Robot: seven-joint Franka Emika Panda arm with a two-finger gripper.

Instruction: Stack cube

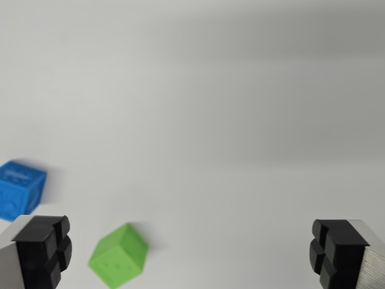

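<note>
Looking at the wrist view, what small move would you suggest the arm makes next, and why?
Probably shift toward the wrist view's left to centre on the green cube. The gripper is open and empty, and the cube lies well off centre, near the left finger, apart from the blue cube. Both sit separately on the table, so nothing is stacked yet.

We held our gripper (191,253) wide open, its two black-padded fingers (43,248) standing far apart at the wrist view's lower left and lower right corners, nothing gripped between them.
</note>
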